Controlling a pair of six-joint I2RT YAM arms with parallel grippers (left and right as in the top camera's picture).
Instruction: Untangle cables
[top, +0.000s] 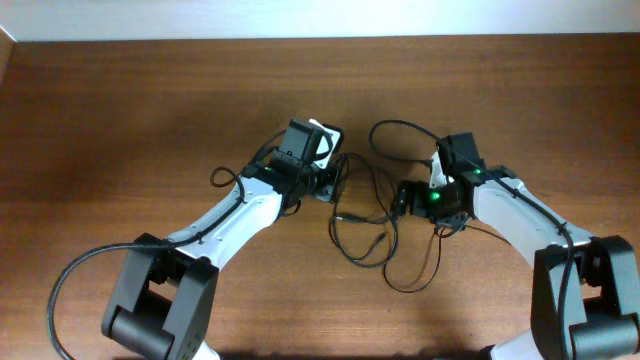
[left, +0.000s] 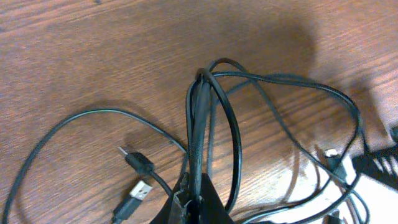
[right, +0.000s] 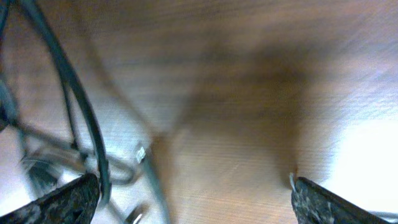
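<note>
Several thin black cables (top: 365, 225) lie in loose loops on the brown table between my two arms. My left gripper (top: 325, 180) is shut on a bunch of the cables, which rise from its closed jaws (left: 193, 199) in the left wrist view (left: 205, 118). Two plug ends (left: 138, 186) lie on the wood just left of those jaws. My right gripper (top: 405, 198) is open, its fingers wide apart (right: 193, 196) over bare wood. Blurred cable strands (right: 81, 118) hang at the left of the right wrist view, beside its left finger.
The wooden table (top: 120, 120) extends all around the cable pile. A pale wall strip (top: 300, 15) runs along the far edge. Thicker black arm cables (top: 400, 130) loop at the lower left (top: 75, 275) and behind the right arm.
</note>
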